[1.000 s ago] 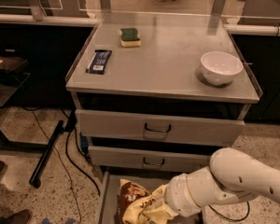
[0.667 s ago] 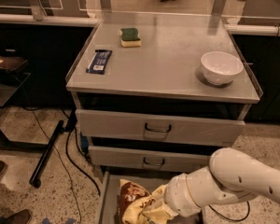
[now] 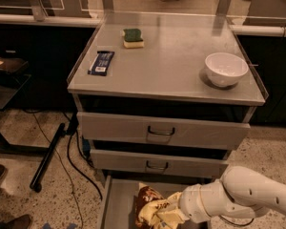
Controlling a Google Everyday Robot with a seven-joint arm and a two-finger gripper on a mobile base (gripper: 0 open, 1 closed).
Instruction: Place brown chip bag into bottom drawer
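**Grey cabinet, lowest drawer open, bag in the grip**

Speckled floor point(image 3: 43, 204) surrounds a grey three-drawer cabinet point(image 3: 171, 70). On its top you have a green sponge point(image 3: 133, 37) at 10 o'clock, a blue wrapper bar point(image 3: 101, 63) at 9 o'clock and a white bowl point(image 3: 226, 69) at 3 o'clock. Both upper drawers point(image 3: 162, 130) sit nearly closed, while the bottom drawer point(image 3: 118, 199) is pulled out at floor level. Your white arm point(image 3: 250, 197) comes in low from 4 o'clock and lies almost level, its forearm pointing toward 9 o'clock. The gripper point(image 3: 168, 217) is above the open tray, its fingers pinching the brown chip bag point(image 3: 148, 205). The bag stands crumpled at the gripper's 9 o'clock side, brown end up, inside the drawer's outline.
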